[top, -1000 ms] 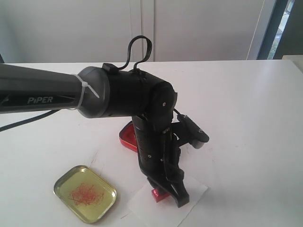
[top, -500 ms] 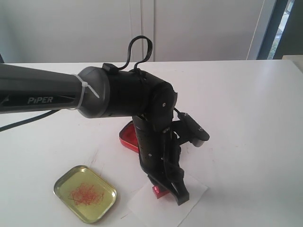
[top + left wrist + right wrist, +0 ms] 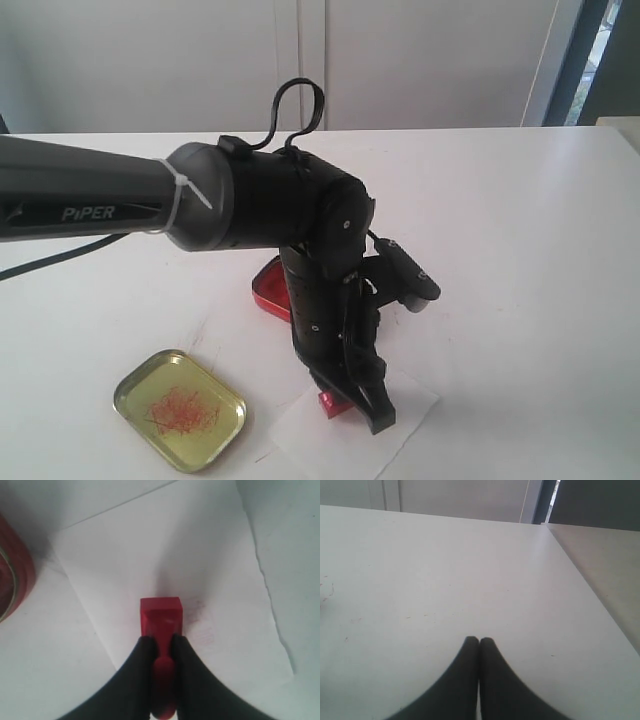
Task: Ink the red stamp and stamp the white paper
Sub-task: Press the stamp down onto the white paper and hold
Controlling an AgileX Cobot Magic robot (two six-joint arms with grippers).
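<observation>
The left gripper (image 3: 161,639) is pinching the red stamp (image 3: 160,615) by its handle, its jaws drawn narrowly in around it. It is holding the block base down over the middle of the white paper (image 3: 200,555). I cannot tell whether the base is touching the sheet. A faint red print (image 3: 205,632) is showing on the paper just beside the stamp. A red tin (image 3: 268,290) is sitting just off the paper's far corner, and a gold tray (image 3: 180,410) smeared with red is lying near its left edge. The right gripper (image 3: 479,641) is hanging over bare tabletop (image 3: 445,570), its fingertips pressed together and holding nothing.
</observation>
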